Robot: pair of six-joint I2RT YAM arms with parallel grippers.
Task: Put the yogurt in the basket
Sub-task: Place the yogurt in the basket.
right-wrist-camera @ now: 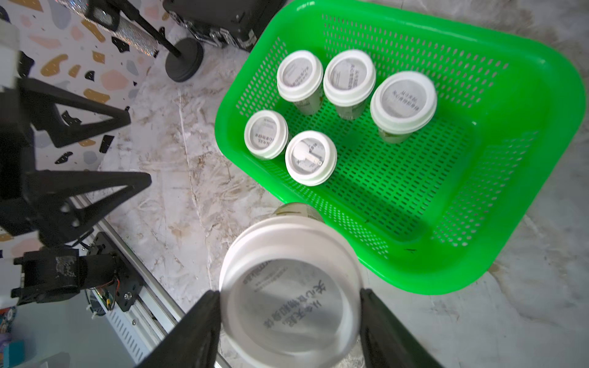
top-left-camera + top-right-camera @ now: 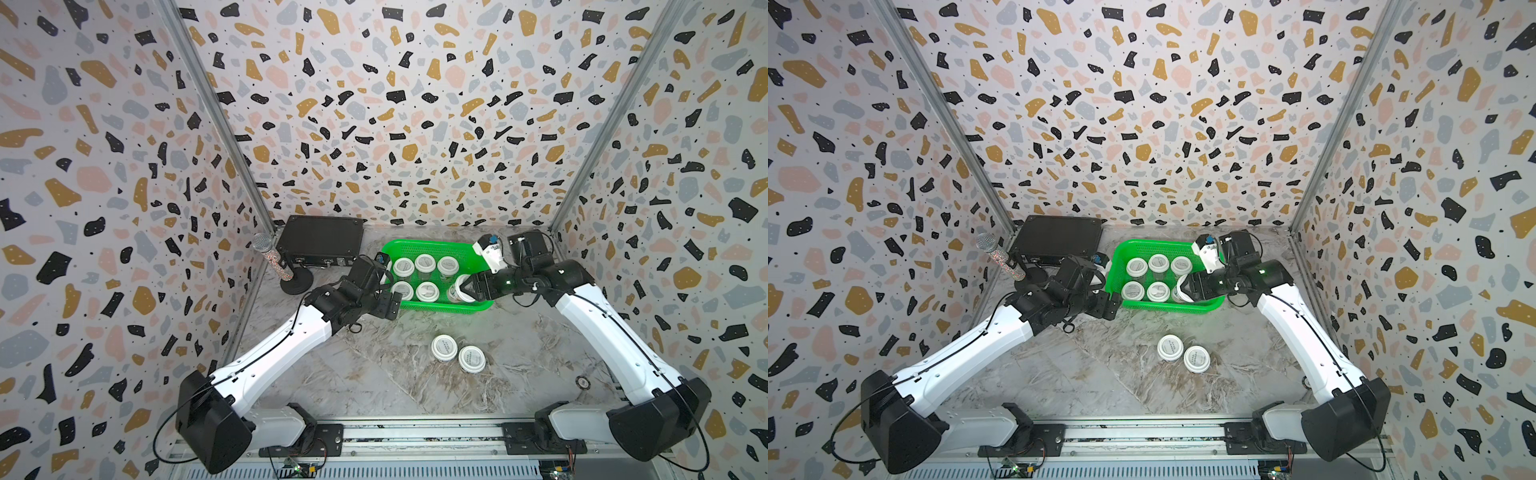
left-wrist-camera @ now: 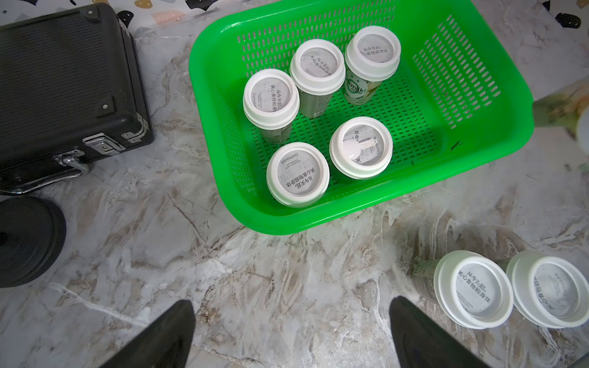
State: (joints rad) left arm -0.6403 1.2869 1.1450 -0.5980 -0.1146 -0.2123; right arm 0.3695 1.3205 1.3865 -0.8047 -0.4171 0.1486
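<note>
The green basket (image 2: 428, 243) (image 2: 1154, 245) (image 3: 350, 216) (image 1: 446, 280) stands at the back of the marble table. In it, several yogurt cups (image 2: 424, 262) (image 2: 1158, 262) (image 3: 318, 63) (image 1: 349, 78) stand upright with their white lids up. My right gripper (image 2: 467, 288) (image 2: 1188, 286) (image 1: 290, 294) is shut on another yogurt cup (image 2: 461, 286) (image 2: 1181, 286) (image 1: 287, 248), held by its lid over the basket's right front part. My left gripper (image 2: 388, 286) (image 2: 1106, 291) (image 3: 291, 304) is open and empty by the basket's left front corner. Two more yogurt cups (image 2: 444, 347) (image 2: 471, 358) (image 3: 475, 293) stand on the table in front of the basket.
A black flat case (image 2: 320, 243) (image 3: 63, 79) lies left of the basket against the back wall. A glittery microphone (image 2: 270, 257) leans on a stand with a round black base (image 2: 297, 282) in front of the case. A small round disc (image 2: 583, 382) lies near the right arm.
</note>
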